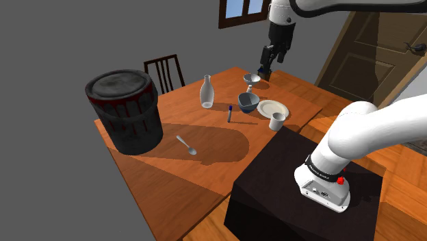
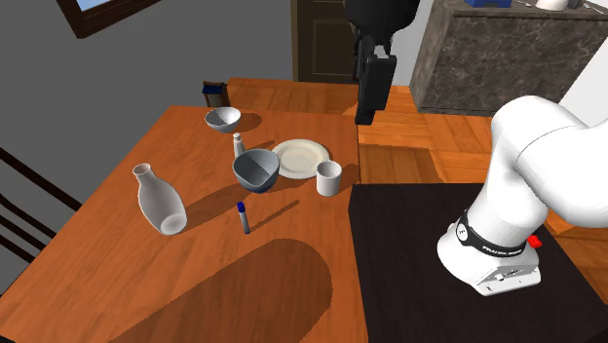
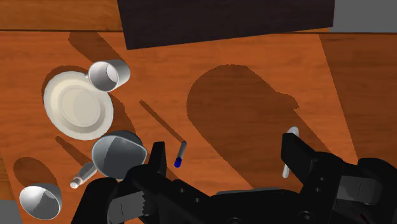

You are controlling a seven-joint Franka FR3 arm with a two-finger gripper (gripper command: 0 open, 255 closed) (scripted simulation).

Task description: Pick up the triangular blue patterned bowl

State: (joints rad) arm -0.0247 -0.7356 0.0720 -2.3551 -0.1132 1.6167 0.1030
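Blue-grey bowl (image 2: 256,170) is found toward the counter (image 2: 107,244) edge nearest the stand (image 2: 409,283), just beside a pale plate (image 2: 300,158); black jaws are held spread, raised above, pinching nothing

Wooden table (image 1: 171,185). Bears black bin (image 1: 124,113), upright pale bottle (image 1: 206,92), blue-capped pen (image 1: 229,114), spoon (image 1: 186,144) lying flat, white cup (image 1: 276,122) just beside cream plate (image 1: 272,107).

Shoulder and second exterior views overlook the table (image 1: 164,181) from beside the stand (image 1: 274,192); wrist looks straight down.
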